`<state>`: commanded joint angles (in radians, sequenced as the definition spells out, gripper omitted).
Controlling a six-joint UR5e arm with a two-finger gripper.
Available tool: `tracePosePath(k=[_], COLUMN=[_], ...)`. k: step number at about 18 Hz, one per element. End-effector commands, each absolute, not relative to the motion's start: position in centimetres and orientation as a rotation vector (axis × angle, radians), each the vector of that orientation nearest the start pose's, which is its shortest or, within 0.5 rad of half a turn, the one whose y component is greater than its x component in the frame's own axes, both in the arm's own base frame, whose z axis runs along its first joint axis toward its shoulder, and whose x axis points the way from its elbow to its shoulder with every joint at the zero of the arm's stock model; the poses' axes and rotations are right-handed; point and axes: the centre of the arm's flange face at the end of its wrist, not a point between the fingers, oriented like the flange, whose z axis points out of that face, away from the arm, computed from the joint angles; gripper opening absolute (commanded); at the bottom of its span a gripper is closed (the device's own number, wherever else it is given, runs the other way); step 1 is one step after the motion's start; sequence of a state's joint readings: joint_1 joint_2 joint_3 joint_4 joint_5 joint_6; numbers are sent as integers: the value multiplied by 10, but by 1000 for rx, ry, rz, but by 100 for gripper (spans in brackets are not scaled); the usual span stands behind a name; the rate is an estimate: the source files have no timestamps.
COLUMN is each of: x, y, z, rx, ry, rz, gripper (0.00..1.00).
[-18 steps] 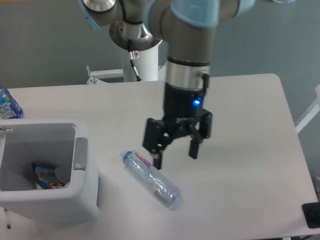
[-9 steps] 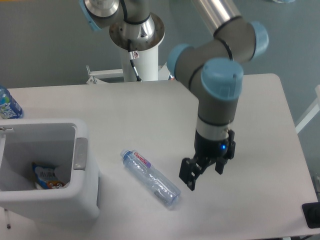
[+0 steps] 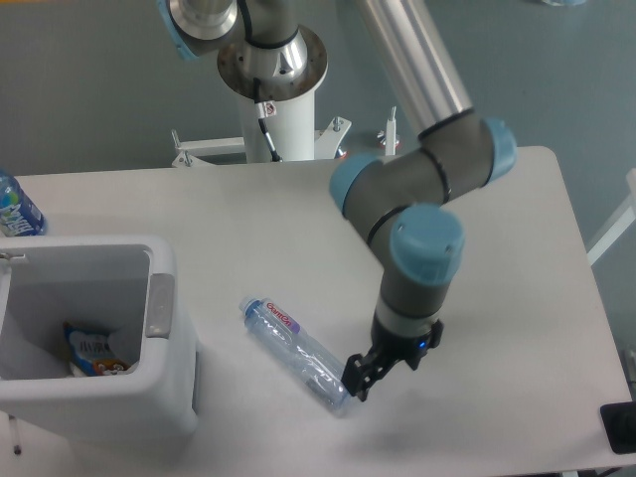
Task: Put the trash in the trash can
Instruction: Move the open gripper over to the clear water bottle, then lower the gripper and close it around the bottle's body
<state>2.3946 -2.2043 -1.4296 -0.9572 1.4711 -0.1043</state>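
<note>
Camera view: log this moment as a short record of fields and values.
bottle: clear plastic bottle with red-and-white label, lying on the table, outside the bin
trash can: white bin at front left, a snack packet inside
gripper: gripper low at the bottle's near end; open or shut unclear
bystander: blue-labelled bottle at left edge

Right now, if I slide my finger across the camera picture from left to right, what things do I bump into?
Blue-labelled bottle → white trash can → clear plastic bottle → pincer → dark thing at the right edge.
</note>
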Motion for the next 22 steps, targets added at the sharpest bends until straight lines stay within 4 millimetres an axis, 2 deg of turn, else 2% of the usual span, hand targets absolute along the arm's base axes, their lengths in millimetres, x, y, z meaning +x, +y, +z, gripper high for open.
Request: tracePosePath(k=[3,11,15,16,19,22], x=[-415,-395,-397,-397,-396,-397], y=[590,595,594,593,594,593], z=[231,205,198,197,196,196], rx=[-2691,-2749,-2763,-2765,-2768,-2770], ry=[-1319,-1313,-1322,-1323,-1325,-1326], rz=[-80,-84,-50,-49,-48,-37], gripper=[100,100,100,99,81,75])
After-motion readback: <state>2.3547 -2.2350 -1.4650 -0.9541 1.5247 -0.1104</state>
